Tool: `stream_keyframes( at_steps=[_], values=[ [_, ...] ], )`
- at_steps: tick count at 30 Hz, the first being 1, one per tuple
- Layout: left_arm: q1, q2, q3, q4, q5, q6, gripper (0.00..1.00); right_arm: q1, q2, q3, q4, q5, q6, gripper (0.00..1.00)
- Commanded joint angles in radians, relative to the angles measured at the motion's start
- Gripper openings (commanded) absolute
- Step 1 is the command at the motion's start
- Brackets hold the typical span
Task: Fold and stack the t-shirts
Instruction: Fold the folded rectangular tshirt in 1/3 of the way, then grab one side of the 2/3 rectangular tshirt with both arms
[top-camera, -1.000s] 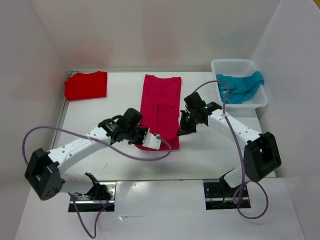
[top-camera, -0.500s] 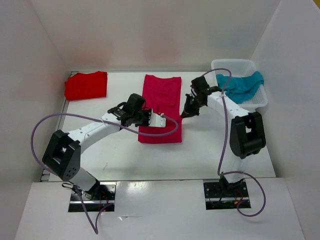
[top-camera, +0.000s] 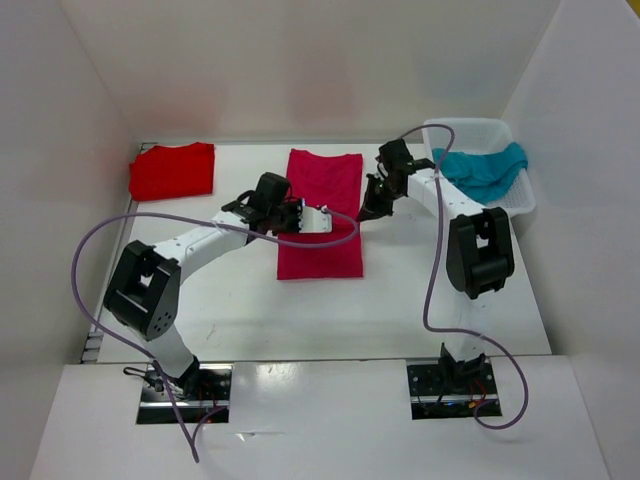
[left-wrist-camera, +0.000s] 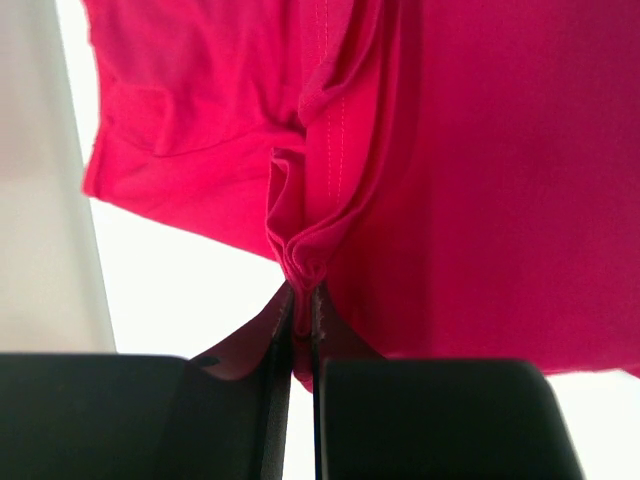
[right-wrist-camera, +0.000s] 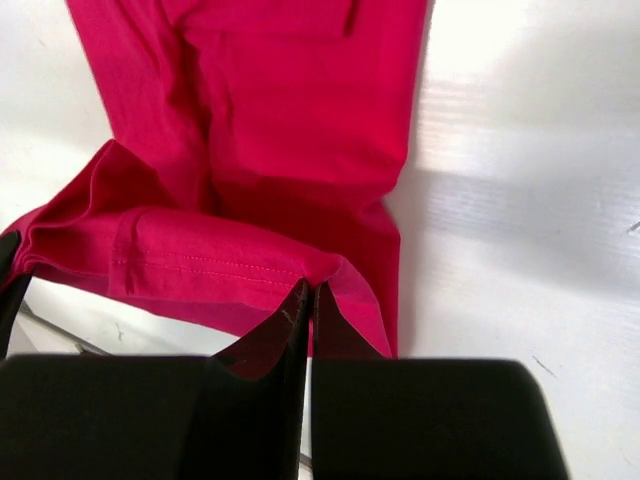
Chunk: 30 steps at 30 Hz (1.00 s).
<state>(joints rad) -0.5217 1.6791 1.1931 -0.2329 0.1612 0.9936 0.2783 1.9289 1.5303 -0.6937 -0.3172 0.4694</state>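
The crimson-pink t-shirt (top-camera: 322, 180) lies as a long strip mid-table, its near end lifted and doubled over. My left gripper (top-camera: 326, 221) is shut on a bunched fold of that crimson-pink cloth (left-wrist-camera: 300, 262) at the strip's left edge. My right gripper (top-camera: 364, 213) is shut on the stitched hem (right-wrist-camera: 215, 268) at the right edge. A bright red t-shirt (top-camera: 172, 170) lies folded at the far left corner. The teal-blue t-shirt (top-camera: 482, 170) is crumpled in the basket.
The white lattice basket (top-camera: 466, 128) stands at the far right against the wall. White walls close in the table on the left, back and right. A purple cable (top-camera: 120, 222) loops from each arm.
Both arms have reached away from their bases toward the back, carrying the near end of the crimson-pink shirt over itself. The strip on the table now looks shorter.
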Motion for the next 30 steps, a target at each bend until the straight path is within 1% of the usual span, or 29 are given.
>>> stream_keyframes(
  at_steps=[1, 12, 19, 20, 21, 22, 24, 25, 26, 27, 30],
  values=[
    [0.017, 0.025, 0.048, 0.047, -0.009, 0.011, 0.01, -0.016, 0.037, 0.099, 0.013, -0.014, -0.023, 0.00],
    [0.017, 0.125, 0.069, 0.110, -0.019, 0.020, 0.02, -0.034, 0.151, 0.186, -0.003, -0.023, -0.032, 0.00],
    [0.046, 0.174, 0.106, 0.129, -0.019, 0.020, 0.03, -0.044, 0.183, 0.195, 0.006, -0.023, -0.023, 0.00],
    [0.046, 0.185, 0.106, 0.129, -0.019, 0.020, 0.04, -0.044, 0.192, 0.195, 0.006, -0.023, -0.023, 0.05],
    [0.046, 0.185, 0.106, 0.129, -0.019, 0.020, 0.06, -0.044, 0.208, 0.195, 0.006, -0.023, -0.023, 0.27],
    [0.046, 0.185, 0.106, 0.129, -0.019, 0.031, 0.09, -0.053, 0.208, 0.205, 0.006, -0.023, -0.023, 0.36],
    [0.055, 0.195, 0.086, 0.147, -0.019, 0.031, 0.16, -0.065, 0.220, 0.205, 0.016, -0.013, -0.012, 0.43],
    [0.055, 0.195, 0.086, 0.159, -0.034, 0.031, 0.23, -0.065, 0.220, 0.205, 0.016, -0.013, -0.012, 0.45],
    [0.055, 0.206, 0.086, 0.184, -0.054, 0.031, 0.40, -0.080, 0.220, 0.205, 0.025, 0.000, -0.002, 0.45],
    [0.055, 0.206, 0.086, 0.196, -0.066, 0.031, 0.46, -0.080, 0.208, 0.217, 0.025, 0.009, -0.002, 0.45],
    [0.077, 0.215, 0.086, 0.250, -0.130, -0.013, 0.56, -0.091, 0.173, 0.240, 0.025, 0.073, -0.002, 0.46]
  ],
)
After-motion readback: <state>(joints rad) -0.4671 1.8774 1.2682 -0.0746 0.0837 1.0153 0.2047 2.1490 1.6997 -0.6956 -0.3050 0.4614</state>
